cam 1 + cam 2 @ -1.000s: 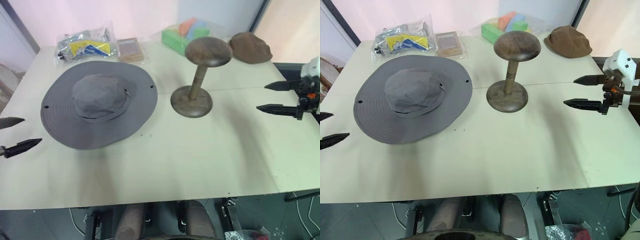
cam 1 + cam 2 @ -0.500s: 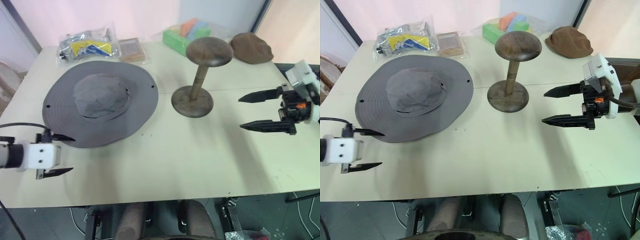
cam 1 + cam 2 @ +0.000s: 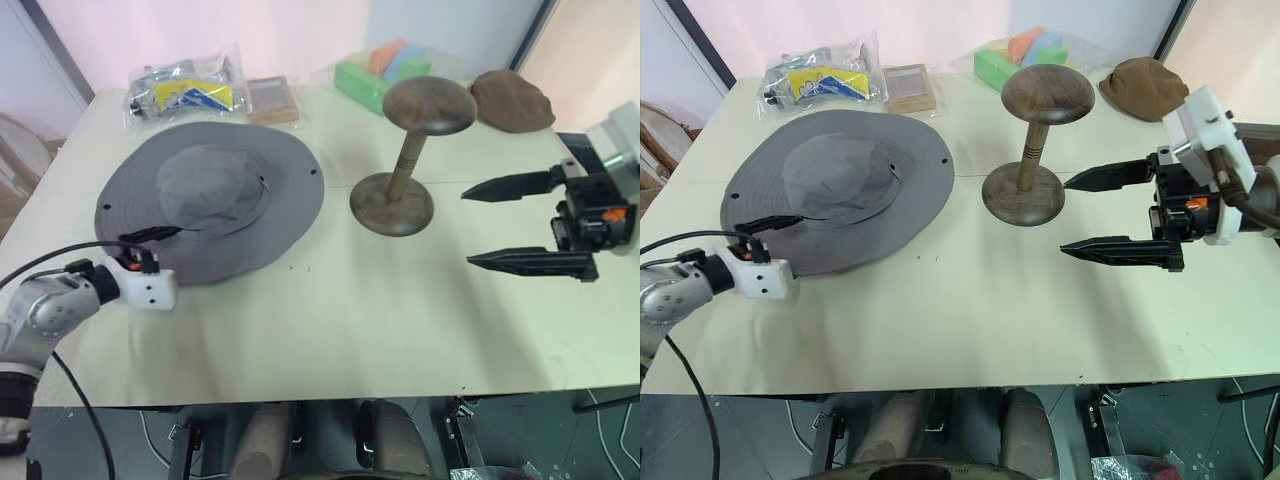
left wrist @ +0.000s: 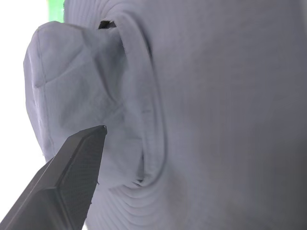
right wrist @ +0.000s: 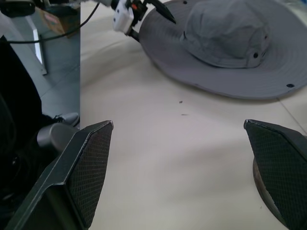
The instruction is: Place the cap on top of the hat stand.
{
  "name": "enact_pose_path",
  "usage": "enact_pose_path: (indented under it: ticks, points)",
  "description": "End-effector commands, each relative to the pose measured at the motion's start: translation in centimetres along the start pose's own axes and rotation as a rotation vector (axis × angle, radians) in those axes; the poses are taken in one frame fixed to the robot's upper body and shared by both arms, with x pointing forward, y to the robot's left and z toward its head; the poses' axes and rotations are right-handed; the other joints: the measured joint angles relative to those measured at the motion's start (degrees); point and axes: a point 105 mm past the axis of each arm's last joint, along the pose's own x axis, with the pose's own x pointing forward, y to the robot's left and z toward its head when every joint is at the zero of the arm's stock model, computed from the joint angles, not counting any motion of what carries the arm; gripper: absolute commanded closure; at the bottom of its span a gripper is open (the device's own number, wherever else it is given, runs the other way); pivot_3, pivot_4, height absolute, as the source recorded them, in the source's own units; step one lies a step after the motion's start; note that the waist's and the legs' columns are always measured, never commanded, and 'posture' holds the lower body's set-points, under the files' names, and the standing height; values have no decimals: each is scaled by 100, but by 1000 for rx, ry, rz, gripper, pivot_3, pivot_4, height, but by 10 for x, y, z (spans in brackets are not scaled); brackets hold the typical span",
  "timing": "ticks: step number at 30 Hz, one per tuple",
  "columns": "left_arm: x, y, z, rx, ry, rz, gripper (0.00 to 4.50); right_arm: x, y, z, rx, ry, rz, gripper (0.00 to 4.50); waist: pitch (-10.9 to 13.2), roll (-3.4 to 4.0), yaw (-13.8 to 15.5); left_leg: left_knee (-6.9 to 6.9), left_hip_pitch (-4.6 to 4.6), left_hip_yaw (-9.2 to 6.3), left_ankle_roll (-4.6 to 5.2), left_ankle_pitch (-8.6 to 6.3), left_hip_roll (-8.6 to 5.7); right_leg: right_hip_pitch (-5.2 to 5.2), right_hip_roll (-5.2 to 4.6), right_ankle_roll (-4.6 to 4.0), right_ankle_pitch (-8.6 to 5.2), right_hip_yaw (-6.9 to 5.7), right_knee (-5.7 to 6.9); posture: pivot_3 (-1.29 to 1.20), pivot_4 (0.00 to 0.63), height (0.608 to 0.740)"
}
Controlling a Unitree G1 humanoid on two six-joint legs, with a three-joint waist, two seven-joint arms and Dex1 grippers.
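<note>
Cap (image 3: 838, 185) flat on table (image 3: 970, 320), brim accessible; left gripper (image 3: 780, 235) wide open at brim edge, empty. Right gripper (image 3: 1085, 212) spread, empty, beside hat stand (image 3: 1035, 150).

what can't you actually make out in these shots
- Left pincer: its lower finger is behind the grey sun hat's brim edge in the eye views, so contact with the brim is unclear.
- Right wrist view: the hat stand's base is cut off by the frame edge and a finger.
- Clear bag: contents too small to identify.
</note>
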Motion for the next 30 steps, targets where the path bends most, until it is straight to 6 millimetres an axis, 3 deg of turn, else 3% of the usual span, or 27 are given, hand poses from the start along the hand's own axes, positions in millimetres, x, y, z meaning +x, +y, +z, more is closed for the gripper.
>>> enact_pose_path:
  ticks: [1,3,6,10,12,13,14,16,18,19,25,30]
  points:
    - [17,7,-7,-10,45,90,0,-5,1,15,-69,-15,-31,33,-1,-2,15,3,0,0,0,0,0,1,0,1,1,0,0,0,150,734]
    - [26,5,-10,-34,66,99,0,-6,0,17,-73,-19,-43,33,-2,-3,34,5,-1,0,1,0,0,1,1,2,2,0,1,0,150,734]
    - [34,6,-10,-55,63,109,836,-8,-2,19,-74,-24,-63,0,-2,-3,84,9,-1,1,2,1,0,4,1,2,3,0,6,0,150,734]
    - [42,14,-10,-104,55,133,2842,-12,-8,20,-34,-40,-115,0,-2,-4,125,10,-3,3,2,1,0,3,2,1,4,2,7,0,150,734]
    - [46,26,-10,-188,52,166,3867,-16,-8,24,-31,-50,-132,0,-1,-5,165,12,-6,3,1,1,0,4,0,0,4,1,6,0,150,734]
    - [50,37,-9,-321,49,200,4272,-19,-11,26,-52,-54,-164,0,-1,-6,178,15,-7,1,1,1,0,2,-1,0,5,0,6,0,150,734]
    - [53,43,-8,-420,36,215,4394,-21,-12,27,-68,-55,-188,0,-2,-5,190,19,-7,1,2,0,0,2,-3,2,6,0,5,0,150,734]
    - [58,74,-1,-648,-21,296,4394,-29,-19,31,-81,-69,-258,0,-1,-14,195,31,-12,1,5,-2,0,4,-2,6,12,-1,3,0,150,734]
    - [61,112,17,-762,-124,338,4394,-41,-22,35,-76,-90,-314,0,7,-33,204,42,-21,-2,8,-2,0,11,0,11,15,-1,4,0,150,734]
    - [61,121,24,-783,-153,338,4394,-44,-23,37,-76,-97,-327,0,11,-43,201,49,-41,-7,11,0,0,11,4,11,19,-2,5,0,150,734]
    - [64,213,88,-745,-403,376,4394,-70,-23,40,-71,-98,-438,0,10,-45,138,106,-86,-9,29,11,-3,9,29,24,32,-8,0,0,150,734]
    - [65,266,153,-621,-618,398,4394,-83,-19,41,-77,-100,-505,0,12,-50,143,111,-88,-1,78,-5,-5,12,29,37,39,-8,-2,0,150,734]
